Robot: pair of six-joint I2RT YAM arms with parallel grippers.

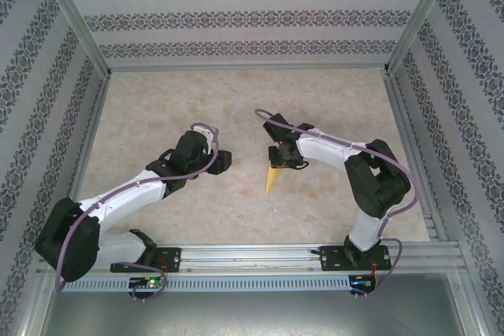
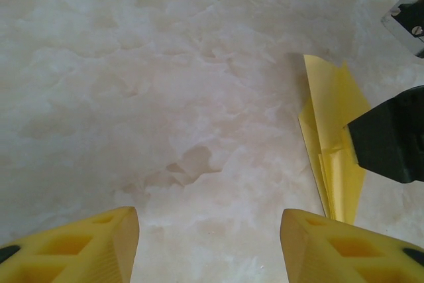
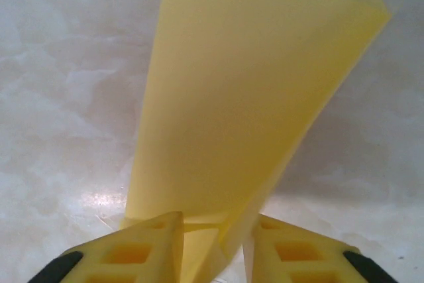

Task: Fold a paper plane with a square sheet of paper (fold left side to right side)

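**Desk:** Where does the paper plane (image 1: 272,179) sit in the overhead view?

**Photographer:** Near the middle of the marbled tabletop (image 1: 157,108). It is a narrow yellow wedge, its point aimed toward the arms' bases and its wide end tucked under the right gripper (image 1: 285,156).

**Desk:** And that claw's hold?

**Photographer:** Still closing. From the right wrist camera, the two yellow fingers (image 3: 142,246) are closing around the folded edge of the paper. The sheet stretches away from the fingertips as a broad panel, with a second layer peeking out at the upper right corner.

**Desk:** The left arm?

**Photographer:** The left gripper (image 1: 224,161) sits to the left of the plane, apart from it. Its own camera shows the fingertips spread wide over bare marble, nothing between them.

**Desk:** Does the paper show from that side?

**Photographer:** Yes, at the right of the left wrist view. Creased yellow layers lie on the surface, with the dark body of the right gripper overlapping their right edge
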